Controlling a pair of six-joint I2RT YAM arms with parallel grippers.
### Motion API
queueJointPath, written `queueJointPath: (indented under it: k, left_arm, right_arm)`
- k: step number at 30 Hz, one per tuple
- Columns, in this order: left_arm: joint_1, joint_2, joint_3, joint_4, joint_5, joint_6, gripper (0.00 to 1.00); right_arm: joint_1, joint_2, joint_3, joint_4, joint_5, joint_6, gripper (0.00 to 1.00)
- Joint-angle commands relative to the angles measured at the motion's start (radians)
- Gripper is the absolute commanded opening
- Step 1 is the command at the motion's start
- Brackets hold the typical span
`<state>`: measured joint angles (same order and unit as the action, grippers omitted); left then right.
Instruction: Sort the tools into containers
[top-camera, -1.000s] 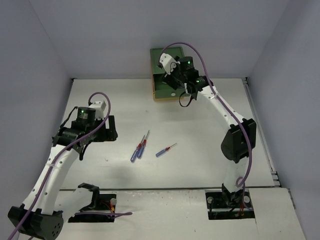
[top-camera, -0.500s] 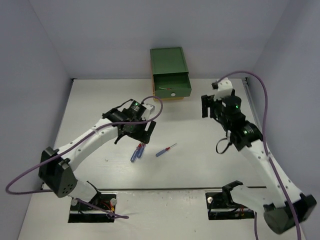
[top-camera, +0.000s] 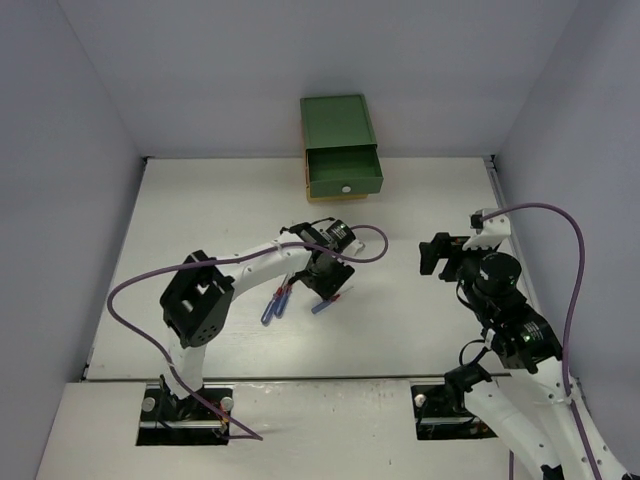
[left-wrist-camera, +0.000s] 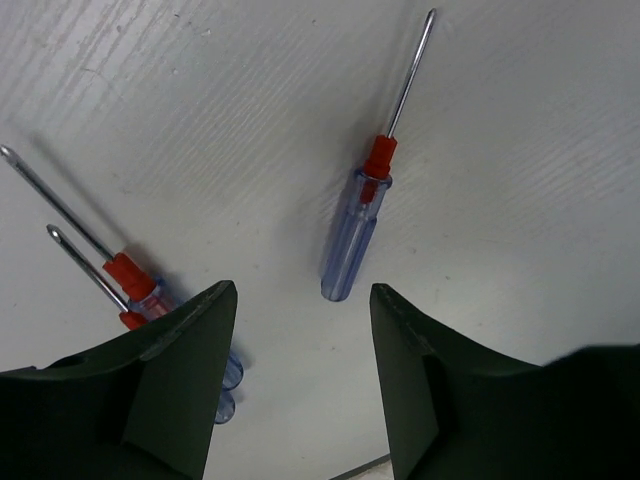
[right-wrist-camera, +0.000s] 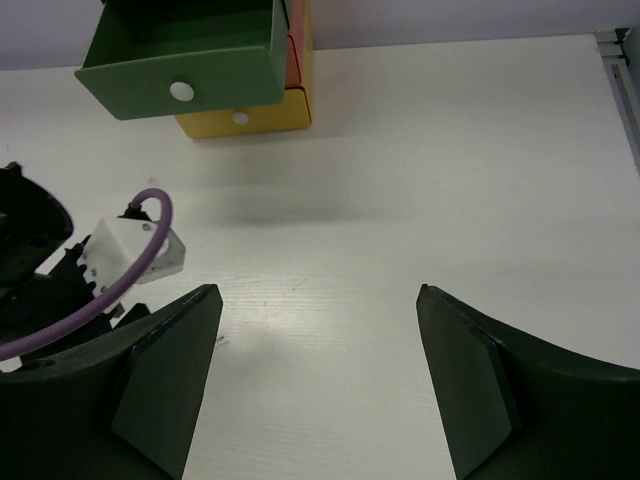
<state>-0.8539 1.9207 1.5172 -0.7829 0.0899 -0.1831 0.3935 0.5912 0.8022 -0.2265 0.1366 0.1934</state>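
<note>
A screwdriver (left-wrist-camera: 358, 222) with a clear blue handle and red collar lies on the white table, shaft pointing away. My left gripper (left-wrist-camera: 302, 292) hangs open right over its handle end, which sits between the fingertips without touching them. In the top view, this screwdriver (top-camera: 320, 306) pokes out from under the left gripper (top-camera: 328, 285). Two more screwdrivers (left-wrist-camera: 135, 285) lie side by side to the left, also seen from above (top-camera: 274, 303). The green drawer (top-camera: 343, 175) stands pulled out of the cabinet. My right gripper (right-wrist-camera: 318, 295) is open and empty over bare table.
Below the green drawer (right-wrist-camera: 180, 60) the orange-red drawer (right-wrist-camera: 297, 50) and yellow drawer (right-wrist-camera: 245, 115) are pushed in. The left arm's wrist and purple cable (right-wrist-camera: 130, 250) show at the left of the right wrist view. Walls close in the table at the back and sides.
The left arm swung right from the pair of screwdrivers to the single one, and its jaws narrowed. The right arm drew back from the green drawer toward the near right.
</note>
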Motion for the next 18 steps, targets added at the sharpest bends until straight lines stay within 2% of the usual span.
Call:
queueJointPath:
  k: [1, 12, 17, 18]
  left_arm:
    - [-0.009, 0.03, 0.055, -0.006, 0.004, 0.028, 0.51]
    - [-0.051, 0.161, 0.092, 0.001, -0.002, 0.02, 0.44]
    - [-0.059, 0.184, 0.098, 0.0, -0.009, 0.032, 0.26]
    - [-0.059, 0.181, 0.099, 0.0, 0.003, 0.039, 0.19]
  right_arm:
    - [0.005, -0.036, 0.038, -0.024, -0.049, 0.0, 0.78]
    - [0.005, -0.119, 0.029, -0.028, -0.017, 0.02, 0.8]
    - [0.005, -0.137, 0.036, -0.034, -0.007, 0.038, 0.8]
    - [0.005, -0.139, 0.038, -0.037, 0.002, 0.043, 0.8]
